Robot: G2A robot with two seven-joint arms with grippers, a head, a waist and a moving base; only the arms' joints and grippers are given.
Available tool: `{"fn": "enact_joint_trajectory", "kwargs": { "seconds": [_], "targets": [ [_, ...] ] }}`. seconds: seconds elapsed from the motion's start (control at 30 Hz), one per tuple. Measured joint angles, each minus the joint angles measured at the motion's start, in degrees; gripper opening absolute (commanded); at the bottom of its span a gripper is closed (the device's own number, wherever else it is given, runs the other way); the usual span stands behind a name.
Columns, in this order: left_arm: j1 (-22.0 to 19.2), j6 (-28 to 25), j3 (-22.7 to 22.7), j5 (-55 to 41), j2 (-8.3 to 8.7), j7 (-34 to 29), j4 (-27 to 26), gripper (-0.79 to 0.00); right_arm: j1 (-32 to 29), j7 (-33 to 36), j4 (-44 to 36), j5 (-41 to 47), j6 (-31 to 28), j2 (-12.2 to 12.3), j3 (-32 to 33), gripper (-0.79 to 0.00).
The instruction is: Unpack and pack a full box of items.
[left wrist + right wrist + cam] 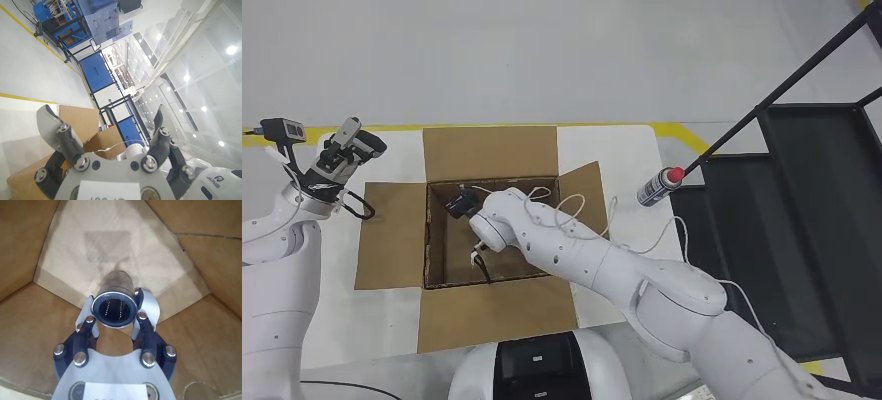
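You had your right gripper [115, 294] pinched around the metal bearing [114, 300] low inside the cardboard box [28, 323], left gripper [103, 113] spread open up beside it, so I'd have moved dead vertical, off the walls, since smooth steel probably slips.

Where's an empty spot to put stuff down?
Bare table lies between the box's right flap and the spray can. The box floor below the right tool and its metal cylinder isn't bare: another metal item stands there. It's crowded over the box, where the right arm lies across the opening. The left tool hangs open near the left flap.
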Motion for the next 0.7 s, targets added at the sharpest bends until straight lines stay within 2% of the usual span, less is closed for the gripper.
{"fn": "enact_joint_trajectory", "kwargs": {
  "seconds": [0.2,0.33,0.43,0.5,0.6,0.7],
  "targets": [
    [0.0,0.0,0.0,0.0,0.0,0.0,0.0,0.0,0.3,1.5,-3.9,-1.1,0.7,0.8,2.6,0.0],
    [0.0,0.0,0.0,0.0,0.0,0.0,0.0,0.0,-1.7,4.9,-12.9,-2.2,-0.3,3.5,6.9,0.0],
    [0.0,0.0,0.0,0.0,0.0,0.0,0.0,0.0,-5.5,9.2,-24.5,-4.9,-1.0,6.8,12.1,0.0],
    [0.0,0.0,0.0,0.0,0.0,0.0,0.0,0.0,-10.0,13.0,-35.1,-7.6,-2.1,9.6,17.0,0.0],
    [0.0,0.0,0.0,0.0,0.0,0.0,0.0,0.0,-18.6,17.5,-51.6,-11.6,-5.6,13.3,25.2,0.0],
    [0.0,0.0,0.0,0.0,0.0,0.0,0.0,0.0,-27.7,18.7,-65.2,-13.4,-10.8,16.0,33.4,0.0]
  ]
}}
